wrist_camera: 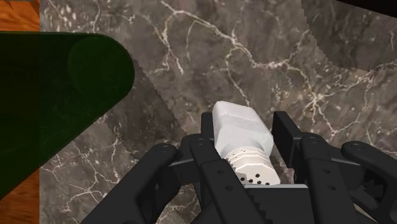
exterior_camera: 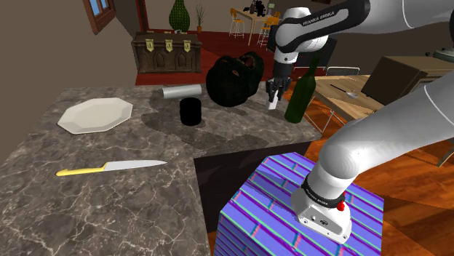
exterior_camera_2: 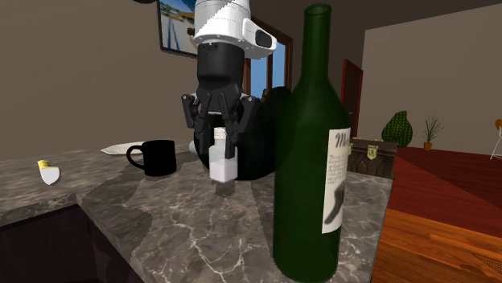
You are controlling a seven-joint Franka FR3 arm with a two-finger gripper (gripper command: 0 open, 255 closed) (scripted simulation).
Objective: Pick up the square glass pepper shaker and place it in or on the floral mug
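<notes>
A white square pepper shaker (exterior_camera: 273, 102) (exterior_camera_2: 223, 166) (wrist_camera: 236, 127) with a perforated cap hangs upright a little above the marble counter (exterior_camera_2: 185, 233), its shadow right below. My gripper (exterior_camera: 273, 93) (exterior_camera_2: 223, 149) (wrist_camera: 245, 130) is shut on its upper part, a finger on each side. The mug (exterior_camera: 190, 111) (exterior_camera_2: 158, 157) is plain black and stands on the counter, to the shoulder view's left of the shaker, apart from it.
A tall dark green wine bottle (exterior_camera: 300, 91) (exterior_camera_2: 310, 145) (wrist_camera: 51, 108) stands close beside the gripper near the counter's edge. A black bag (exterior_camera: 233, 78) and a grey cylinder (exterior_camera: 182, 92) lie behind the mug. A white plate (exterior_camera: 94, 115) and a yellow-handled knife (exterior_camera: 113, 167) lie further left.
</notes>
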